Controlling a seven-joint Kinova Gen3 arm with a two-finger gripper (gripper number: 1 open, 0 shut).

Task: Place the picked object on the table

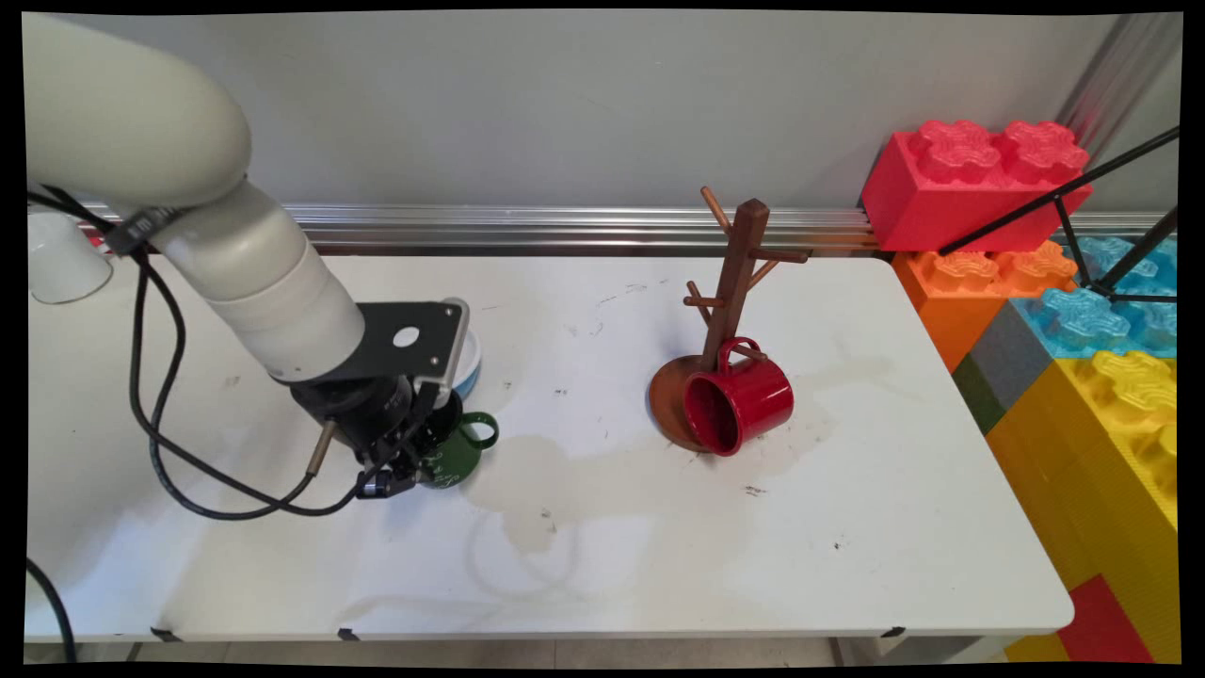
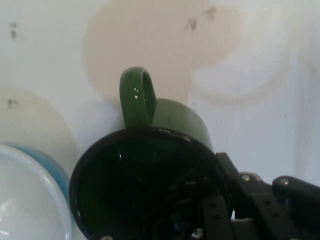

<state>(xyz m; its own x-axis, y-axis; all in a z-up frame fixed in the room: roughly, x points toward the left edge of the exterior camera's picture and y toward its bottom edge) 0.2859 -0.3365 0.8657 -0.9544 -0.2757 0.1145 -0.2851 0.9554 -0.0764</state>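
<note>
A dark green mug [image 1: 459, 450] with a black inside is held just above the white table [image 1: 659, 527], left of centre, its handle [image 2: 136, 97] pointing away from the hand. My gripper [image 1: 421, 459] is down on the mug. In the hand view one finger reaches inside the green mug [image 2: 175, 120] and the other lies outside its wall, so the gripper [image 2: 212, 175] is closed over the rim on the right side. A white bowl with a blue outside [image 1: 468, 363] sits right behind the mug, almost touching it, and shows as the bowl [image 2: 27, 200] at lower left.
A brown wooden mug tree [image 1: 736, 273] stands at centre right, with a red mug [image 1: 739, 400] on its side hooked over a low peg. A white cup [image 1: 61, 259] sits at far left. Big toy bricks [image 1: 1083, 330] line the right edge. Stains mark the table's middle.
</note>
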